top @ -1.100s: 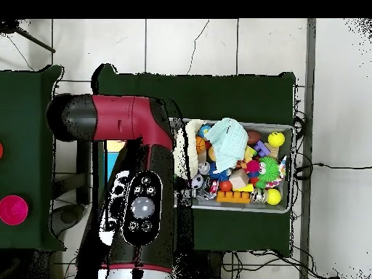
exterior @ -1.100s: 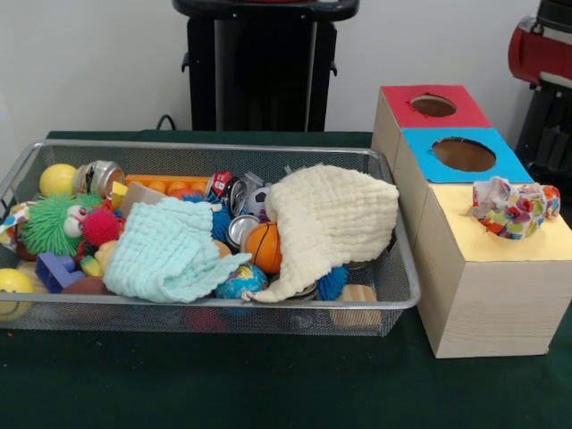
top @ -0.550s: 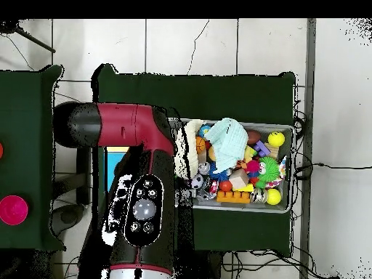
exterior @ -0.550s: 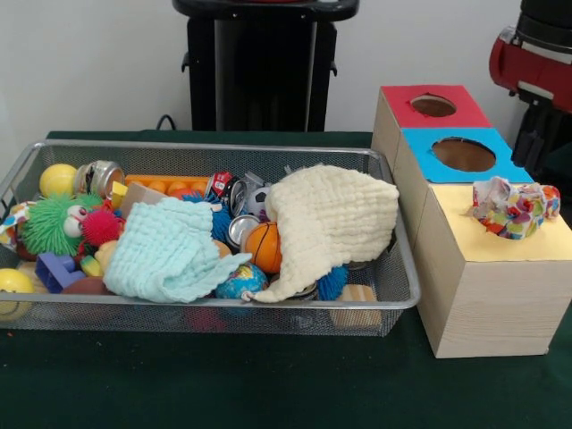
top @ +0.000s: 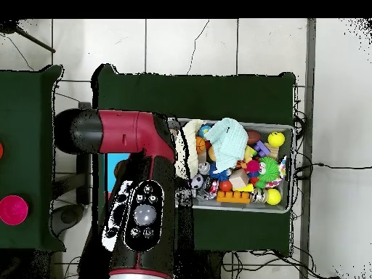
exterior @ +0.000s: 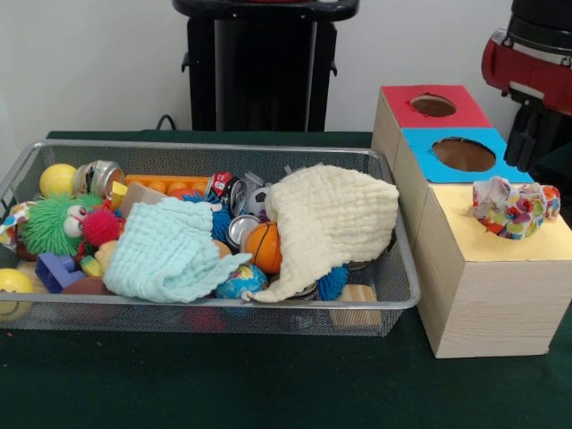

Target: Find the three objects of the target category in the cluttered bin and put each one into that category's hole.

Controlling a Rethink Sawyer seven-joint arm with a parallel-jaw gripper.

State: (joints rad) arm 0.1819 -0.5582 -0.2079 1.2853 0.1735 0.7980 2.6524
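A wire mesh bin (exterior: 393, 299) holds mixed toys, cans and two cloths: a cream cloth (exterior: 335, 219) at its right end and a mint cloth (exterior: 165, 250) in the middle. A third, multicoloured cloth (exterior: 514, 207) lies bunched on the yellow box top (exterior: 500, 246). Behind it are the blue box hole (exterior: 463, 155) and the red box hole (exterior: 433, 105). The red and black arm (exterior: 527, 71) hangs at the right edge behind the boxes. Its black lower end, the gripper (exterior: 529, 138), holds nothing that I can see. From overhead the arm (top: 142, 189) hides the boxes beside the bin (top: 290, 171).
In the bin lie a green furry toy (exterior: 54, 223), yellow balls (exterior: 56, 179), an orange ball (exterior: 264, 246), a globe ball (exterior: 239, 281), cans (exterior: 237, 192), and blocks (exterior: 58, 271). A black stand (exterior: 259, 67) rises behind the bin. Green cloth covers the table.
The arm has come further into the front view from the right edge, towards the boxes. Overhead it has swung slightly. The bin's contents and the multicoloured cloth have not moved.
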